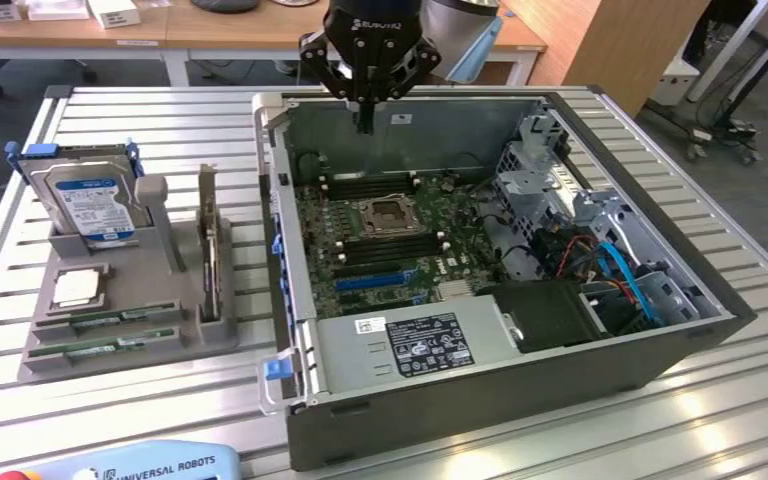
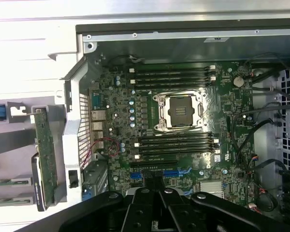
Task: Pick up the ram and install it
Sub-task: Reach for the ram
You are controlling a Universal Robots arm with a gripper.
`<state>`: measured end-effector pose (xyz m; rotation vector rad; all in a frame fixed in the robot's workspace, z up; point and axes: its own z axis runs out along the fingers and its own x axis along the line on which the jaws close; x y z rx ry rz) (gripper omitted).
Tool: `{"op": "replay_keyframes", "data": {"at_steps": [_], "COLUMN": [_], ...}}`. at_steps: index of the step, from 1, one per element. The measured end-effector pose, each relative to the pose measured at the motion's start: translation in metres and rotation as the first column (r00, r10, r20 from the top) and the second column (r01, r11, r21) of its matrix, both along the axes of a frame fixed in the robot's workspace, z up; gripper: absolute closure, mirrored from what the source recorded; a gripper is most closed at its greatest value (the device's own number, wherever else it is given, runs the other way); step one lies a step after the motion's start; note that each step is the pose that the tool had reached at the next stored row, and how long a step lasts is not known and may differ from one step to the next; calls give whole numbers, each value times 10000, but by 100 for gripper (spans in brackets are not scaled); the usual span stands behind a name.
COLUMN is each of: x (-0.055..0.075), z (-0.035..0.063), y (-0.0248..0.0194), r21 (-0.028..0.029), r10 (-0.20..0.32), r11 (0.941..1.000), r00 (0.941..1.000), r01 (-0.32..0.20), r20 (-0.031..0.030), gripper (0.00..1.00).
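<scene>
Wide shot first: a slatted metal tabletop [image 1: 157,110] in a workshop, with wooden desks along the back and a wooden panel at the exterior view's right. Taking most of the tabletop is the open computer case [image 1: 491,400], lying on its side with its motherboard [image 1: 371,240] facing up. A labelled power supply [image 1: 411,345] sits at its near end, and the CPU socket [image 1: 387,213] gleams mid-board. From the wrist, that socket [image 2: 180,111] has black memory slots [image 2: 176,145] running in strips on either side of it.

Over to the exterior view's left, beside the case, stands the gray holder [image 1: 157,358]. It carries the blue-labelled hard drive [image 1: 91,205] on edge and an expansion card [image 1: 207,240] upright next to it.

Now the claw [image 1: 363,118]: it hangs over the far end of the case, fingers pressed together, and I see nothing between them.

And the ram [image 1: 107,321]? It lies low at the near end of the holder, well apart from the claw. It's a thin green stick whose long axis runs across the exterior view, rising slightly toward that view's right. A second stick [image 1: 91,348] lies parallel, just nearer the camera.
</scene>
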<state>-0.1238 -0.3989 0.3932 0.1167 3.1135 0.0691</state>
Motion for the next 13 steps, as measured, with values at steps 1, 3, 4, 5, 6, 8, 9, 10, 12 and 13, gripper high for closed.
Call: {"op": "replay_keyframes", "data": {"at_steps": [1,3,4,5,6,8,9,10,12,13], "x": [-15,-53,-77,-101,-125,-179,-215,-246,-304,-324], "z": [1,0,-1,-1,-1,-1,-2,-3,-4,-4], "y": [0,0,0,0,0,0,0,0,0,0], "r21": [-2,-1,-2,-1,-2,-2,-2,-1,-2,-2], "r10": [1,0,0,1,1,1,0,-1,0,0], "r11": [10000,10000,10000,10000,10000,10000,10000,10000,10000,10000], "r00": [10000,10000,10000,10000,10000,10000,10000,10000,10000,10000], "r01": [-1,0,0,-1,-1,-1,0,1,0,0], "r20": [-1,-1,-2,-1,-1,-1,-1,-1,-1,-1], "gripper": [90,90,90,90,90,90,90,90,90,90]}}
